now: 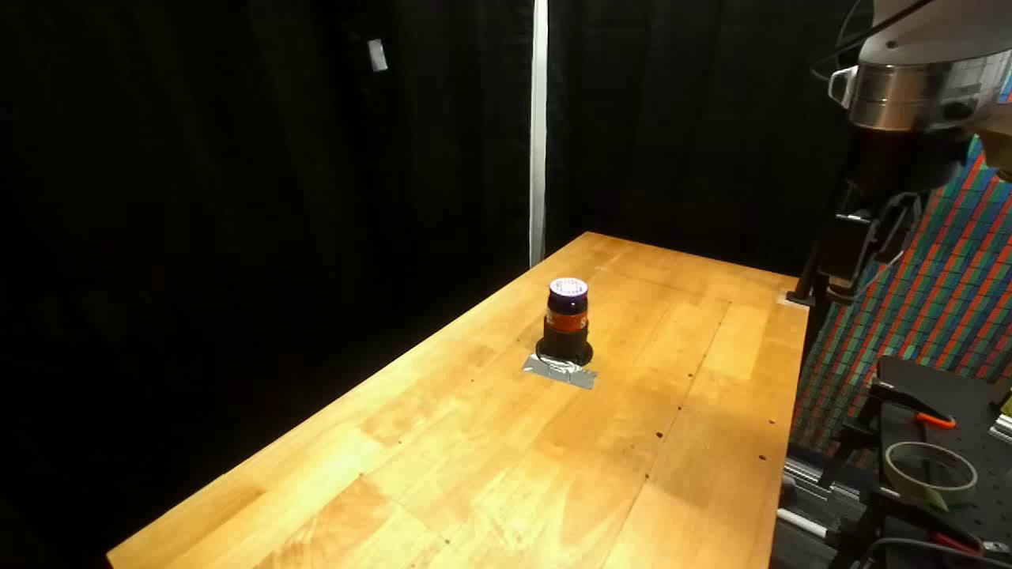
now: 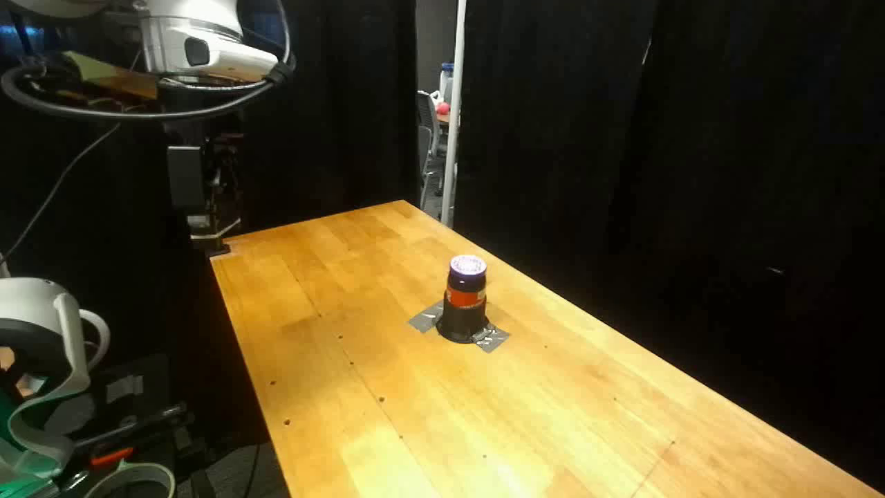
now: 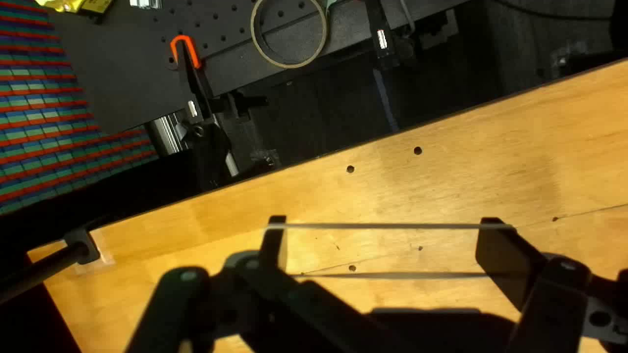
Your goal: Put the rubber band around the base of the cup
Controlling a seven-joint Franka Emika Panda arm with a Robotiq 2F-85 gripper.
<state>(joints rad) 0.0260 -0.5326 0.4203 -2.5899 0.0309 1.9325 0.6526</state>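
Room is left between table edges (image 1: 783, 442) and cup (image 1: 567, 336), well apart from the spread gripper (image 3: 384, 250), strung with the rubber band (image 3: 378, 226).

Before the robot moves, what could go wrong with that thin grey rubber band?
The open black gripper holds the rubber band stretched, so it might slip off. It could catch on the orange-labelled dark cylindrical cup above its base. At that base, shiny grey tape might snag it.
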